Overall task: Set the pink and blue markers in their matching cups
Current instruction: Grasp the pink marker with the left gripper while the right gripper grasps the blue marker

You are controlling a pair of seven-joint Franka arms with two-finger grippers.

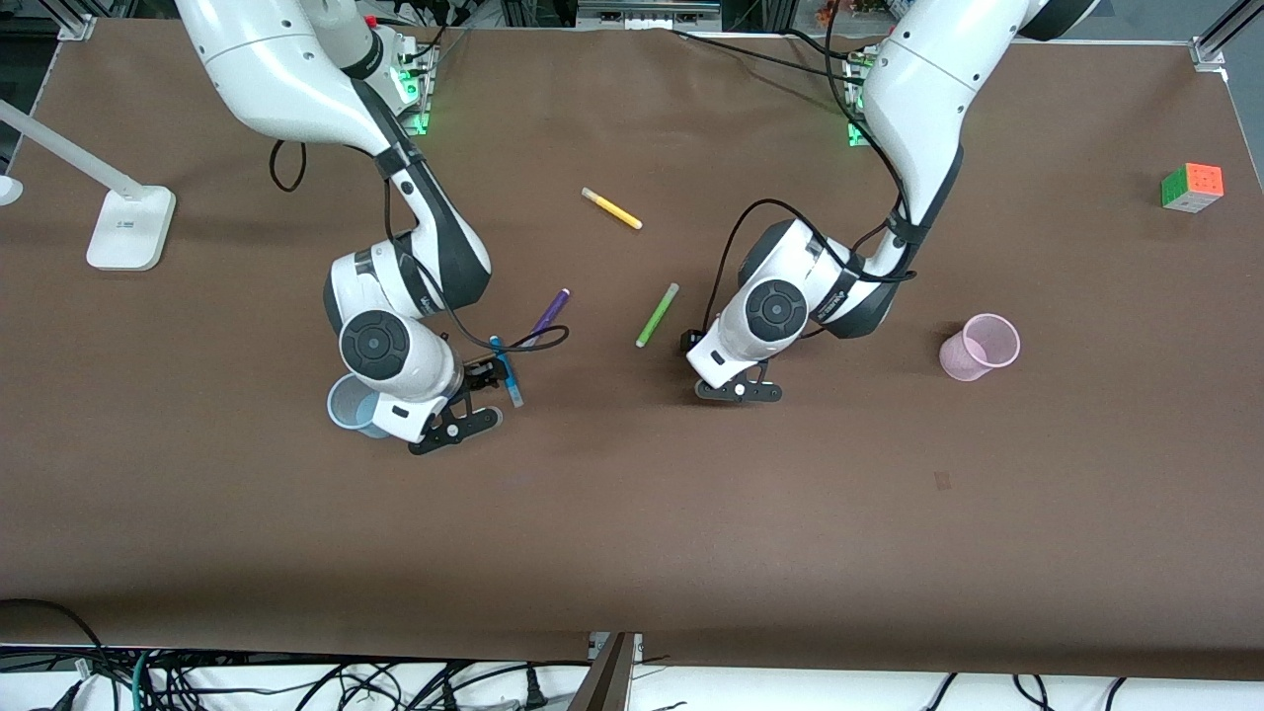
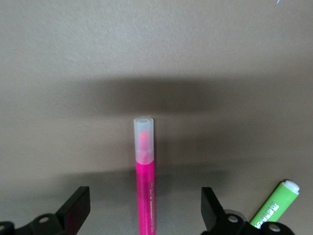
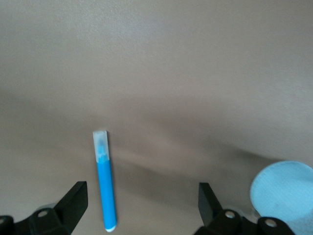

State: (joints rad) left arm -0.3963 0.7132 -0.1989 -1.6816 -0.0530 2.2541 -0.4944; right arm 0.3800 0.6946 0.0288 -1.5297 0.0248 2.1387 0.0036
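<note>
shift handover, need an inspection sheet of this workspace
surface: brown table, no spills seen
job's things: pink marker and blue marker lying on table; pink cup and blue cup upright, no markers seen inside
clutter: purple marker, green marker, yellow marker, puzzle cube
grippers: left end effector open, straddling pink marker; right end effector open by blue marker
cables: black loops on both arms
surroundings: white stand
</note>
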